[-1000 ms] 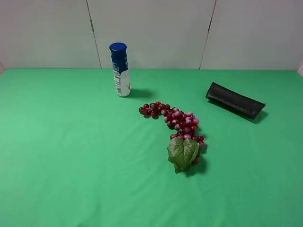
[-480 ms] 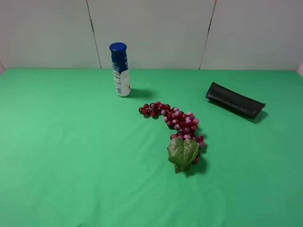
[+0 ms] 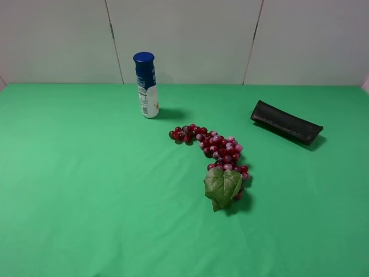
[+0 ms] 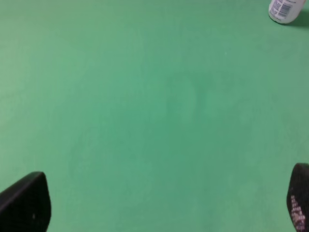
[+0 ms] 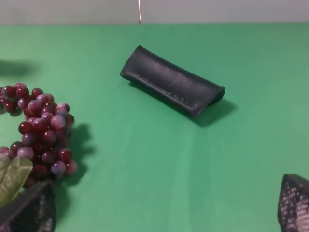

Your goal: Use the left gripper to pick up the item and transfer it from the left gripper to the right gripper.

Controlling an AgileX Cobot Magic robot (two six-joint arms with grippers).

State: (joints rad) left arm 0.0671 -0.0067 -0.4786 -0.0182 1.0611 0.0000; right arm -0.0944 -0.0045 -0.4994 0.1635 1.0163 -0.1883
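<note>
Case (image 3: 286, 122) lying flat on green cloth (image 3: 86, 190), far right side, angled, untouched. Well apart from bottle (image 3: 146, 85) standing upright at back left. Grapes (image 3: 212, 147) with leaf (image 3: 222, 187) mid-table, between bottle and case, touching neither.

Left gripper (image 4: 154, 203) spread wide, empty, only fingertips (image 4: 26, 203) visible over bare cloth; bottle base (image 4: 286, 9) at frame edge. Right gripper (image 5: 159, 208) also spread wide, empty, fingertips (image 5: 294, 203) framing cloth near grapes (image 5: 41, 130), case (image 5: 171, 81) ahead. Neither arm visible in high view.
</note>
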